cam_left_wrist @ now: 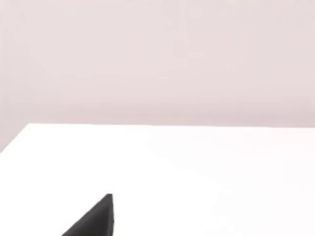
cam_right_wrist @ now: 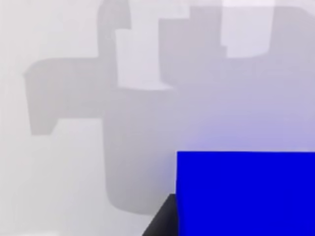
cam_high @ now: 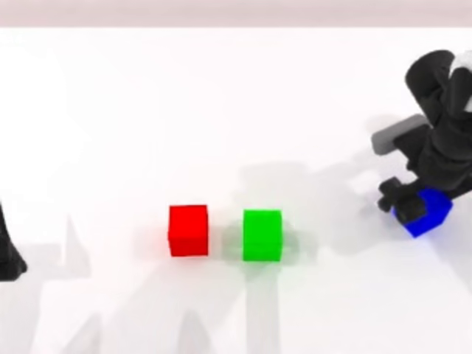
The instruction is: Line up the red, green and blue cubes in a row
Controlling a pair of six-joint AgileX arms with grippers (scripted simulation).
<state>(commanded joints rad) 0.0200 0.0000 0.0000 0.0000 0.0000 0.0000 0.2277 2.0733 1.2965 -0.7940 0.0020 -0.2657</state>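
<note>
The red cube (cam_high: 188,230) and the green cube (cam_high: 262,234) sit side by side on the white table, a small gap between them. Far to the right, the blue cube (cam_high: 428,212) is turned at an angle under my right gripper (cam_high: 405,200), which is shut on it. In the right wrist view the blue cube (cam_right_wrist: 246,194) fills the lower corner, with one dark finger (cam_right_wrist: 165,221) pressed against its side. My left gripper (cam_high: 10,262) is parked at the table's left edge, open and holding nothing; one of its fingers (cam_left_wrist: 98,220) shows in the left wrist view.
The table's far edge (cam_high: 236,28) meets a pale wall. The arms cast grey shadows over the white surface around the cubes. Bare table lies between the green cube and the blue cube.
</note>
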